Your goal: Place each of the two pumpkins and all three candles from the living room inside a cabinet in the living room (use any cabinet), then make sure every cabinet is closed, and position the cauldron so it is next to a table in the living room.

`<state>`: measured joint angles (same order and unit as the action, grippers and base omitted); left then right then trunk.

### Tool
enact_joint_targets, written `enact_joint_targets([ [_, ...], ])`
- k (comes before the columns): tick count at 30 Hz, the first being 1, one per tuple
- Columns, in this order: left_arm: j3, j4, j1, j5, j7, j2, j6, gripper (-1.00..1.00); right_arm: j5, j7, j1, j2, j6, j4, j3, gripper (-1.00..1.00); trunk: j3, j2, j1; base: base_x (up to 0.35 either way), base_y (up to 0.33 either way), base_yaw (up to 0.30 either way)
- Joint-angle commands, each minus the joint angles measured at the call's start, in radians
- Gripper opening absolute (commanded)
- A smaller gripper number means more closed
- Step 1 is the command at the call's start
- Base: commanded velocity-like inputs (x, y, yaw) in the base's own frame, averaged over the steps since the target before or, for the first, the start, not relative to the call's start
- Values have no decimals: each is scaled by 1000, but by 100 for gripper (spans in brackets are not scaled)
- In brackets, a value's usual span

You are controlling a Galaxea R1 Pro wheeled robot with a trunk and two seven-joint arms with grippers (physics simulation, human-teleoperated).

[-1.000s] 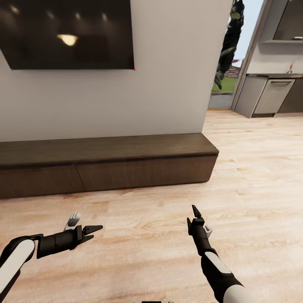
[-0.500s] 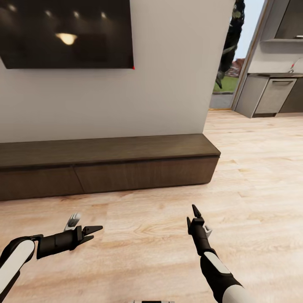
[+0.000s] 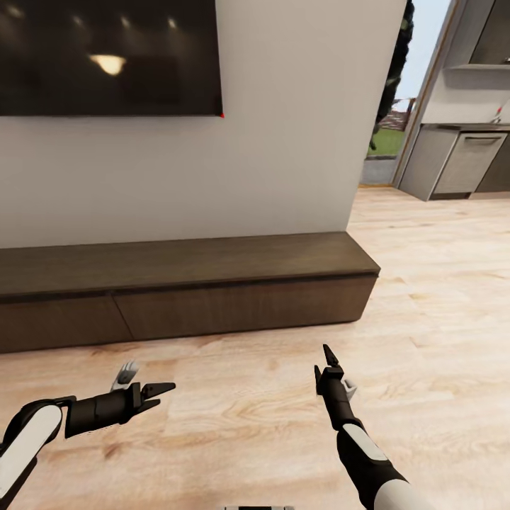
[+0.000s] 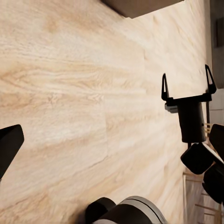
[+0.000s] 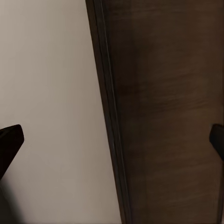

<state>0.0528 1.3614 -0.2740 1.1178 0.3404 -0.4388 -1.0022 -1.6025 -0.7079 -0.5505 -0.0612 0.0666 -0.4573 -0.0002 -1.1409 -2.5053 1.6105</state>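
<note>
Against the white wall [image 3: 283,142], under a dark screen [image 3: 106,57], the long low cabinet [image 3: 184,283] sits shut, its top bare. On the wood floor [image 3: 425,340] before it, the left gripper [image 3: 145,382] and right gripper [image 3: 338,372] both hang spread open, holding nothing. This looks like an approach; next comes finding a pumpkin or candle. From the left wrist, the right gripper's forked fingers [image 4: 164,86] show plainly; the right wrist faces cabinet wood.

One cabinet [image 3: 184,283] with two drawer fronts along one wall [image 3: 283,142], one TV [image 3: 106,57], two grippers, left [image 3: 145,386] and right [image 3: 333,368], over one wood floor [image 3: 248,425].
</note>
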Motion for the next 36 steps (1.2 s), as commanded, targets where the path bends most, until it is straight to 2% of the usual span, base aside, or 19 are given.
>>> enact_joint_targets([
  [1, 1, 0, -1, -6, 8, 0, -1, 100, -10, -4, 0, 0, 7, 1, 0, 100, -1, 0, 0, 267, 0, 0],
  [36, 32, -6, -1, 0, 9, 5, -2, 100, -2, -4, -1, 0, 4, 2, 2, 100, -1, 0, 0, 255, 0, 0],
])
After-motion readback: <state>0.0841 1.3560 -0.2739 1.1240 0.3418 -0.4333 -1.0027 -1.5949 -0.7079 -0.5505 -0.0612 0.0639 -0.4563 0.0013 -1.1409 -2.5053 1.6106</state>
